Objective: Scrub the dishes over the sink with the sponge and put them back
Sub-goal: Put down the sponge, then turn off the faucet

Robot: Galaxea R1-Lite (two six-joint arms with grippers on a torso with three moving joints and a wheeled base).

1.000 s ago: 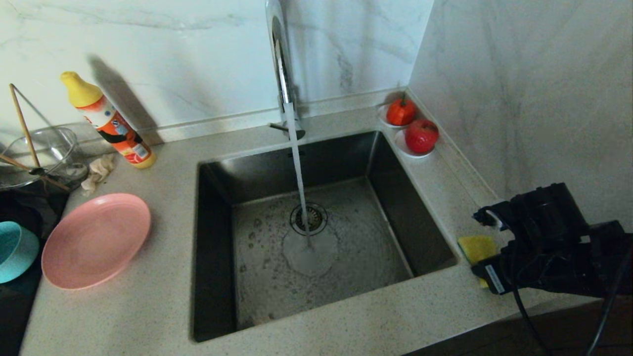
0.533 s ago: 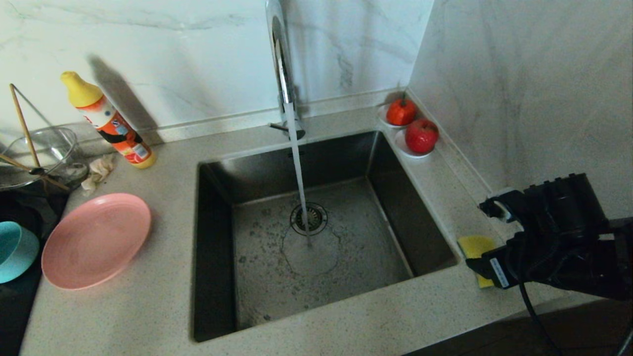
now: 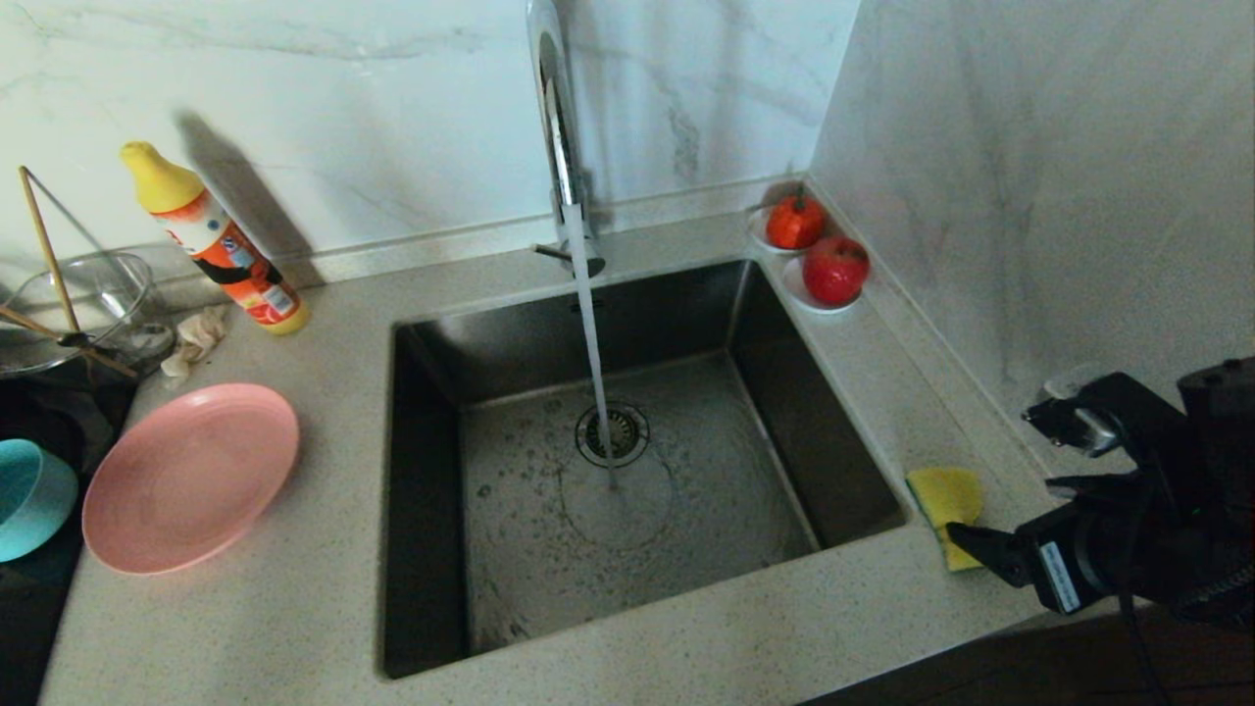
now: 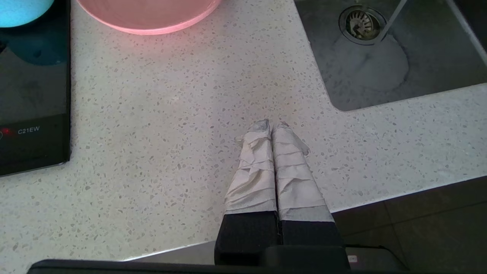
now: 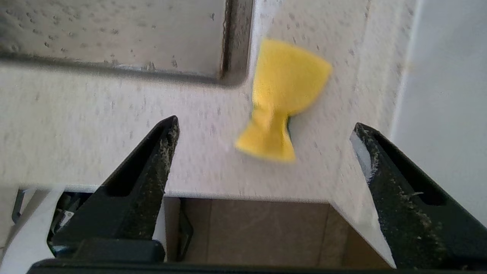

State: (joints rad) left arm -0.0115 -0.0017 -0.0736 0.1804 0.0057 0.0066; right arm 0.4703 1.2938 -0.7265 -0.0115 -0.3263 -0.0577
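Note:
The yellow sponge (image 3: pixel 946 495) lies pinched at its waist on the counter by the sink's right front corner. My right gripper (image 3: pixel 992 476) hangs open just behind it, over the counter's edge, with nothing between its fingers. In the right wrist view the sponge (image 5: pixel 287 87) sits ahead of the wide-open right gripper (image 5: pixel 264 123). The pink plate (image 3: pixel 191 478) and the teal bowl (image 3: pixel 29 495) rest left of the dark sink (image 3: pixel 726 461). My left gripper (image 4: pixel 272 125) is shut and empty above the counter's front edge, near the plate (image 4: pixel 148 15).
Water runs from the chrome tap (image 3: pixel 561 147) into the sink. At the back left are an orange detergent bottle (image 3: pixel 216 240), a beige rag (image 3: pixel 196 338) and a glass bowl (image 3: pixel 74 304) with chopsticks. Two saucers of red fruit (image 3: pixel 819 255) stand against the right wall. The black cooktop (image 4: pixel 34 95) is far left.
My right gripper has opened wider and drawn back to the right, away from the sponge, which stays on the counter and now shows more fully. The left arm has not moved.

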